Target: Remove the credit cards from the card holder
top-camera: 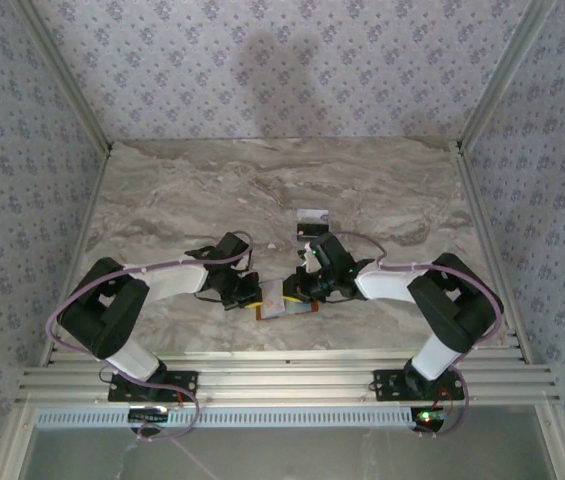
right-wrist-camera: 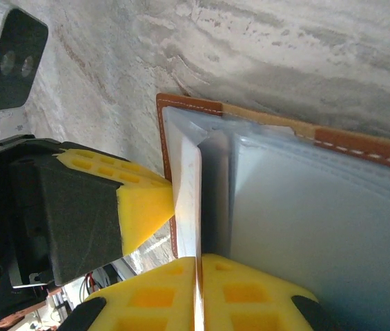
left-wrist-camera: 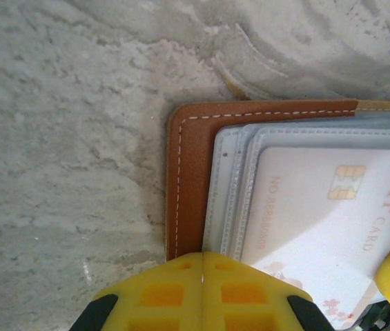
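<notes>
Both at the card holder [left-wrist-camera: 191, 179]: your left gripper [left-wrist-camera: 201, 276] is closed, tips on its brown edge. Your right gripper [right-wrist-camera: 198, 276] is clamped on the white credit card [left-wrist-camera: 319, 221] inside it.

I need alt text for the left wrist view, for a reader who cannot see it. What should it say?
An open brown card holder lies on a marble table, with a white card marked VIP lying over its grey-blue sleeves. The left gripper, yellow jaws shut, meets the holder's left edge.
</notes>
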You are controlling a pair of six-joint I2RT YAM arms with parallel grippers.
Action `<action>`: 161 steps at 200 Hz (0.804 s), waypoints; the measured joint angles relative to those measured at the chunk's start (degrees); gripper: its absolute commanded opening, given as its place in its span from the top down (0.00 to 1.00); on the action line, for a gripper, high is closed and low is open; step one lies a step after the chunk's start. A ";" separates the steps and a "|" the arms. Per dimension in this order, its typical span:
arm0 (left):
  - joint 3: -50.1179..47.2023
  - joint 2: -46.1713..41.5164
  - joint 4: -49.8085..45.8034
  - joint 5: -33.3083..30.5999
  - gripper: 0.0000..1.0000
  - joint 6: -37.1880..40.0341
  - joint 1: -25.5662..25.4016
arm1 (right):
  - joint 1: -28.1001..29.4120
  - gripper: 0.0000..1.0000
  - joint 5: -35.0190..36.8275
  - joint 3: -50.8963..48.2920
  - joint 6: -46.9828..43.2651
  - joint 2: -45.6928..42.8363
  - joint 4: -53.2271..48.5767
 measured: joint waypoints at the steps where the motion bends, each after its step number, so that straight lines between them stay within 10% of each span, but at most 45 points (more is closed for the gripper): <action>1: 0.00 0.00 0.00 0.00 0.96 0.00 0.00 | -0.02 0.89 0.00 -0.02 0.02 -0.02 0.02; 161: 0.26 0.09 -0.26 -0.20 0.96 -0.02 -0.11 | -1.11 0.92 -0.07 -1.70 1.25 -0.96 1.66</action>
